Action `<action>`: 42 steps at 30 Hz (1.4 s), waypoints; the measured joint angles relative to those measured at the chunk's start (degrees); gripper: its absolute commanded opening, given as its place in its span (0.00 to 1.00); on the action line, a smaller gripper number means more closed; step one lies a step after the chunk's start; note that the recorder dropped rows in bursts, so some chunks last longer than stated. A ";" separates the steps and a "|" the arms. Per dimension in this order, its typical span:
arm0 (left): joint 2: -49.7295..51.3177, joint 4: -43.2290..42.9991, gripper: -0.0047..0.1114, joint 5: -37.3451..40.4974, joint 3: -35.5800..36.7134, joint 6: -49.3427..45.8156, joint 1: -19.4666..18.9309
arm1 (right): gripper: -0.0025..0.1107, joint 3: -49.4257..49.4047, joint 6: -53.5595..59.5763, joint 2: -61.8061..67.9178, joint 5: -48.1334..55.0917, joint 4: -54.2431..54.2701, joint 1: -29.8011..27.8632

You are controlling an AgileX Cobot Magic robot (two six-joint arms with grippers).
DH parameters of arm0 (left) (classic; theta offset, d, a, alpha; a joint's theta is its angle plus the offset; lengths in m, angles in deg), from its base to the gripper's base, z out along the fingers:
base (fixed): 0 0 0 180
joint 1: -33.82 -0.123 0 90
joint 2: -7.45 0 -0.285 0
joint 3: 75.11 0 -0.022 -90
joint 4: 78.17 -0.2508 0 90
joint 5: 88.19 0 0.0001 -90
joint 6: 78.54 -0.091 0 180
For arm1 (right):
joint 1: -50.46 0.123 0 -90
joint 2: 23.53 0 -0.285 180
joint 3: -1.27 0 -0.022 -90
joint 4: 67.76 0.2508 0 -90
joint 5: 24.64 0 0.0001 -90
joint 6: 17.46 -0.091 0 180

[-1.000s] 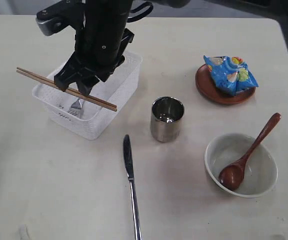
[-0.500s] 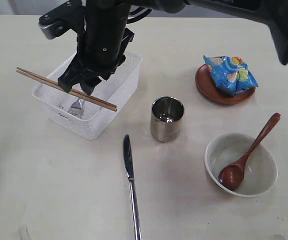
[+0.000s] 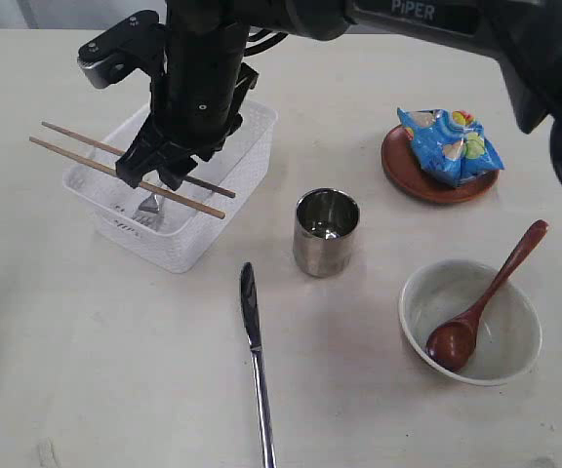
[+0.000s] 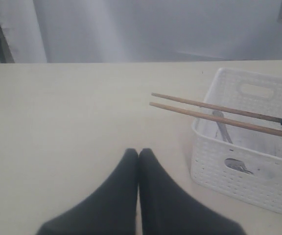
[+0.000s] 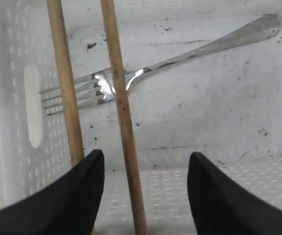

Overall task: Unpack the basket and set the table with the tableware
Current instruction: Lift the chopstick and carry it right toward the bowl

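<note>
Worktop: pale cream wood-look surface (image 3: 66, 370) carrying everything.
Basket: white rectangular lattice plastic basket (image 3: 179, 252) on the left of the exterior view.
Right gripper: black gripper (image 3: 151, 178) over the basket, fingers apart.
Left gripper: black gripper (image 4: 138, 156) pressed together, empty, beside the basket.
Bowl: whitish round bowl (image 3: 510, 341) holding a brown wooden spoon (image 3: 486, 292), well apart from the basket.
Chopsticks: two wooden chopsticks (image 3: 76, 158), slightly parted, crossing above the basket, only one of them between the right gripper's fingers.
Fork: steel fork (image 5: 180, 56) flat on the basket floor.

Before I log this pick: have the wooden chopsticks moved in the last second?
Yes: the wooden chopsticks have split apart, one shifting toward the far rim of the white lattice plastic basket.
</note>
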 measured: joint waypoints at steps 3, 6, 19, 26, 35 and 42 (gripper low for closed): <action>0.00 0.00 0.04 0.00 0.00 0.00 0.00 | 0.34 0.00 1.23 0.15 -0.92 -0.83 0.00; 0.00 0.00 0.04 0.00 0.00 0.00 0.00 | 0.33 0.00 2.76 2.07 -1.03 -1.05 0.00; 0.00 0.00 0.04 0.00 0.00 0.00 0.00 | 0.02 0.00 3.12 1.61 -0.93 -4.97 0.00; 0.00 0.00 0.04 0.00 0.00 0.00 0.00 | 0.02 -1.76 -3.52 -5.01 1.31 -7.35 -1.09; 0.00 0.00 0.04 0.00 0.00 0.00 0.00 | 0.02 -21.55 -9.29 -23.56 1.58 -2.96 -11.42; 0.00 0.00 0.04 0.00 0.00 0.00 0.00 | 0.02 -40.19 -16.14 -41.93 2.10 -0.83 -13.58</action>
